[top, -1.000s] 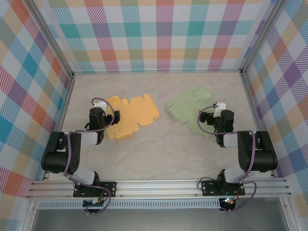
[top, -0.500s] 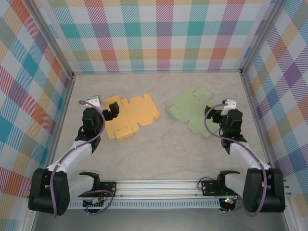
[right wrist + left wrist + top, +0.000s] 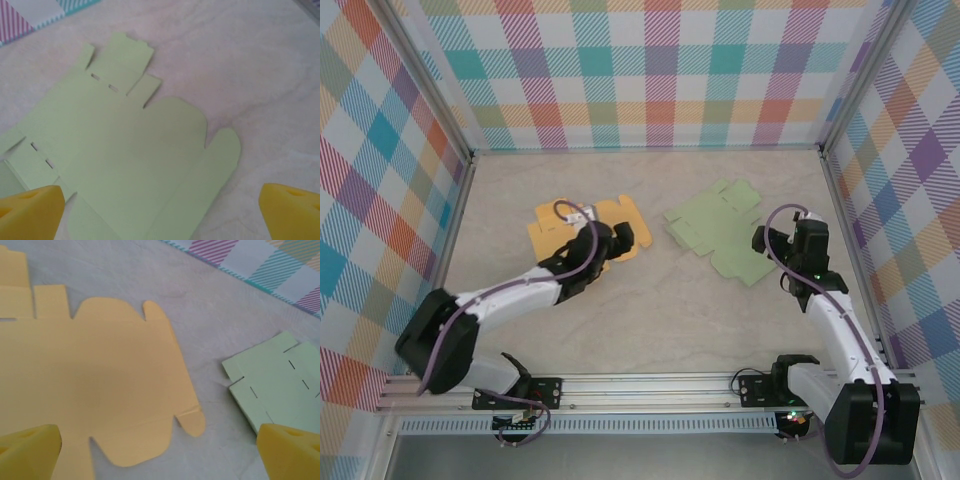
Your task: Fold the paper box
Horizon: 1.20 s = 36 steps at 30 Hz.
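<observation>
Orange blank (image 3: pixel 100 390) lies flat on the table (image 3: pixel 210 315), below and ahead of the left gripper (image 3: pixel 159 454). Its jaws stand wide apart, grasping nothing, and a rounded flap reaches in between the yellow pads (image 3: pixel 27 450). Green blank (image 3: pixel 130 165) lies flat below and ahead of the right gripper (image 3: pixel 160 212), nearer its left pad. Those jaws gape too, holding nothing. One green corner sits just ahead of the left gripper's right pad.

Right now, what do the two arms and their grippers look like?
The left arm and right arm have black joints and pale grey links. A purple cable loops along each. The left gripper and right gripper end in yellow pads.
</observation>
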Available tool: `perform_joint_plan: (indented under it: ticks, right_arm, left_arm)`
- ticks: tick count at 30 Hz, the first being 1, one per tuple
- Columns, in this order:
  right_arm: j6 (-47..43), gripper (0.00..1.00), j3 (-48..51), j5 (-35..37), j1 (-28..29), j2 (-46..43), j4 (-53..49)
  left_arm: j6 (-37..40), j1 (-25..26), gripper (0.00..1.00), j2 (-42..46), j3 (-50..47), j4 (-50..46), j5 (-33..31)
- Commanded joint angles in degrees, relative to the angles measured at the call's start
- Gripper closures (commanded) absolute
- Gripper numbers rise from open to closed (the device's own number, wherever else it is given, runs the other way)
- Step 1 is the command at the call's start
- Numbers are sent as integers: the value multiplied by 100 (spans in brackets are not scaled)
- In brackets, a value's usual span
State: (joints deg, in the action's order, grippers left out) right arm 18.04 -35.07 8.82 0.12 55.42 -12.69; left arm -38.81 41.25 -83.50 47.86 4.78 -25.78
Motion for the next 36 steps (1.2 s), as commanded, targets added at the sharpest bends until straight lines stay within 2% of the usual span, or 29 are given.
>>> perform_joint_plan:
  ticks: [1, 6, 12, 18, 24, 36]
  right_arm:
    - [147, 0, -220, 154, -8, -117, -772]
    - [191, 0, -171, 233, -3, -219, -840]
    - [200, 0, -178, 226, -4, -256, -863]
    - [232, 0, -74, 169, -6, -323, -811]
    - [235, 0, -22, 164, -4, -526, -850]
    - [250, 0, 53, 155, -7, -710, -886]
  left_arm:
    - [-585, 312, 3, -642, 648, -658, -376]
    - [-1081, 394, 13, -1779, 1525, -757, 203]
    - [-1186, 581, 22, -2947, 2601, -912, 625]
    - [-1127, 665, 23, -3596, 3351, -1129, 580]
    - [-1101, 665, 29, -4132, 3921, -1423, 621]
    - [-732, 649, 58, -4874, 4856, -1733, 652]
